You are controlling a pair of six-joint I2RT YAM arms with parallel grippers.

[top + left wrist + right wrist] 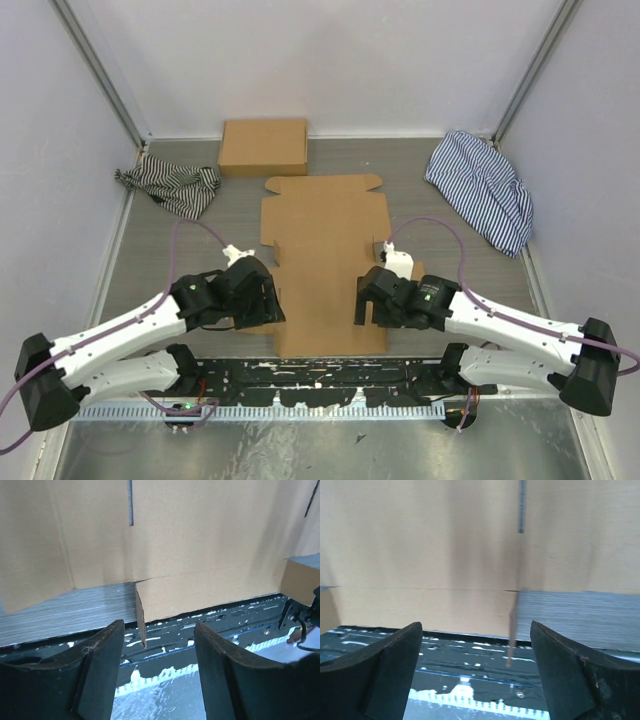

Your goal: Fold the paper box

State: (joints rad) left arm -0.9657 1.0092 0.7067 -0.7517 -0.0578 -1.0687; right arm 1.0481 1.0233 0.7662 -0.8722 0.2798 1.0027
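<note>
Top external view has the paper box (325,250) lying flat mid-worktop (160,255), the left tool (265,300) and right tool (368,298) agape and empty at its near side flaps, partly covering them, with a closed box (263,147), a dark striped cloth (170,185) and a blue striped cloth (482,190) behind.

Arms low, angled inward; left end effector (159,630) and right end effector (476,627), jaws apart.

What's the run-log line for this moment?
paper box: mostly flat sheet | left tool: open, at left edge | right tool: open, at right edge | nothing gripped
</note>
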